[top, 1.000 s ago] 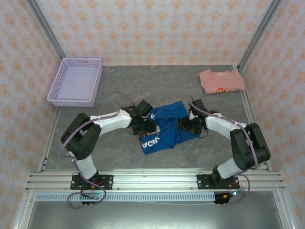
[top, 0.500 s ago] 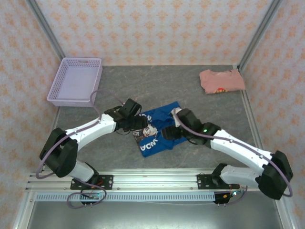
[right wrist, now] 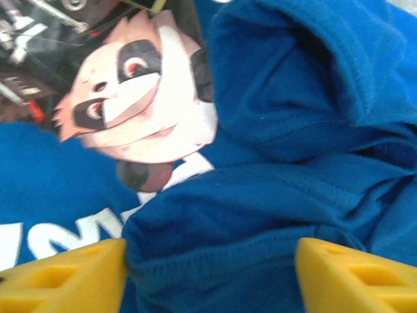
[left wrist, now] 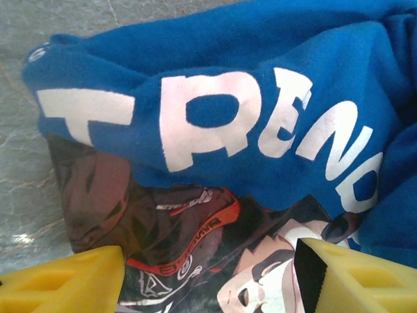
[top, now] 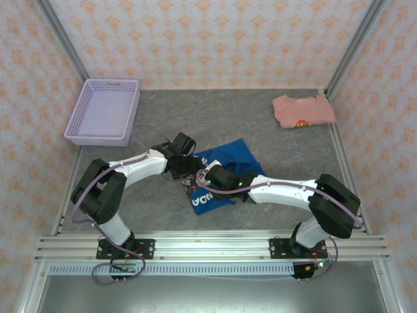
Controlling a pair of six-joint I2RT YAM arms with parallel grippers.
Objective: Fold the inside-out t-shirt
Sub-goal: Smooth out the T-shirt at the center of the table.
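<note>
Only the right arm has closed in since a second ago, sweeping across from the shirt's far side, and the inside-out t-shirt [top: 231, 155] still lies bunched at the middle of the worktop [top: 215, 114], its printed graphic partly showing. The left pincer [left wrist: 208, 264] hovers open over the print. The right pincer [right wrist: 210, 261] also stands open, a blue fold lying between its jaws but not visibly clamped. With the cloth gathered rather than spread flat, folding proper looks not yet begun. A salmon shirt [top: 303, 109] and a lilac basket [top: 104, 112] sit well apart.
</note>
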